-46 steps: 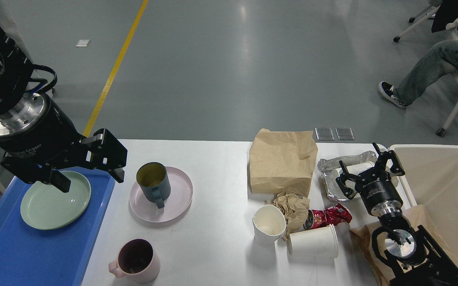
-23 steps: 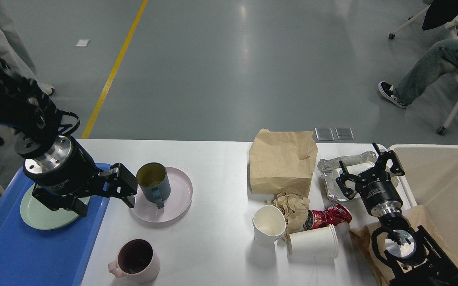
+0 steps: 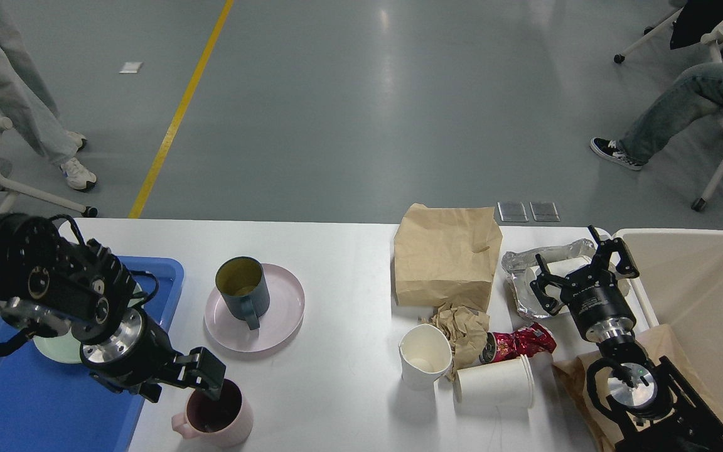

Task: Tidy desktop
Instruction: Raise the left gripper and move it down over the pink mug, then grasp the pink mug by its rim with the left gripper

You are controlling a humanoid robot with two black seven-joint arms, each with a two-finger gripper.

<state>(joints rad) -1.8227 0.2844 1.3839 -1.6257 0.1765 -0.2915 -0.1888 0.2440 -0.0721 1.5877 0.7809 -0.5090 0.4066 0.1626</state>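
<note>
1. Landmark: brown paper bag [image 3: 446, 257], lying toward the far edge of the desktop [image 3: 336, 314], the white top that spans nearly the whole lower view.
2. Counts, left to right: one blue tray [image 3: 16, 402]; one green plate [image 3: 54, 348]; two mugs; one pink plate [image 3: 273, 314]; one bag; two paper cups; one foil wrapper [image 3: 524, 285]; one cream bin [image 3: 700, 282].
3. Far left of the bag: tray, green plate on it, mostly hidden by the left arm.
4. Left gripper [image 3: 182, 386], left of and nearer than the bag, fingers spread, one finger at the rim of the pink mug [image 3: 214, 417]. Contact unclear.
5. Dark blue mug [image 3: 242, 290] stands upright on the pink plate, left of the bag.
6. Just in front of the bag: crumpled brown paper [image 3: 459, 326], upright paper cup [image 3: 424, 355], tipped paper cup [image 3: 493, 380], red crushed can [image 3: 518, 342].
7. Right of the bag: right gripper [image 3: 584, 270], fingers spread over the foil wrapper, holding nothing.
8. Change: a second ago the left gripper hung above the green plate; half a second ago it was beside the blue mug; now it is down at the pink mug. Right gripper unchanged.
9. Cut off: tray, bin, pink mug's bottom, right arm base. Brown paper under that arm [image 3: 587, 370] is hard to identify.
</note>
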